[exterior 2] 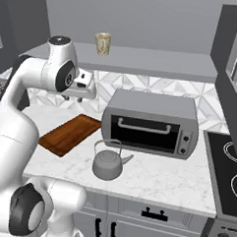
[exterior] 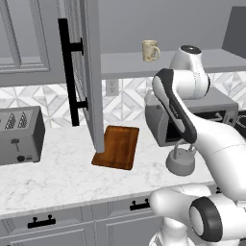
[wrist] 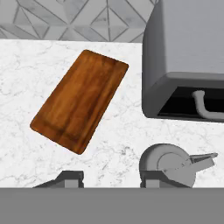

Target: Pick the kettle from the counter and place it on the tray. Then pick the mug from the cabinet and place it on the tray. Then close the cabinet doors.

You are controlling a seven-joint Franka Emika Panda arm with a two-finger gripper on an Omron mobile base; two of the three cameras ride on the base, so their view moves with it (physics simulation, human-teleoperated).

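Overhead, gripper (wrist: 109, 178) hangs above counter (exterior: 57, 173), jaws parted, nothing between them. Kettle (exterior 2: 108, 163) sits on marble before toaster oven (exterior 2: 150, 123), apart from tray (exterior 2: 69, 133). Mug (exterior: 150, 50) on cabinet shelf.

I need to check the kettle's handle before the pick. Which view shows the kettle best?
The right base view: the whole kettle with its arched handle, unobstructed. In the left base view the arm partly hides it; the hand view crops it at the bottom.
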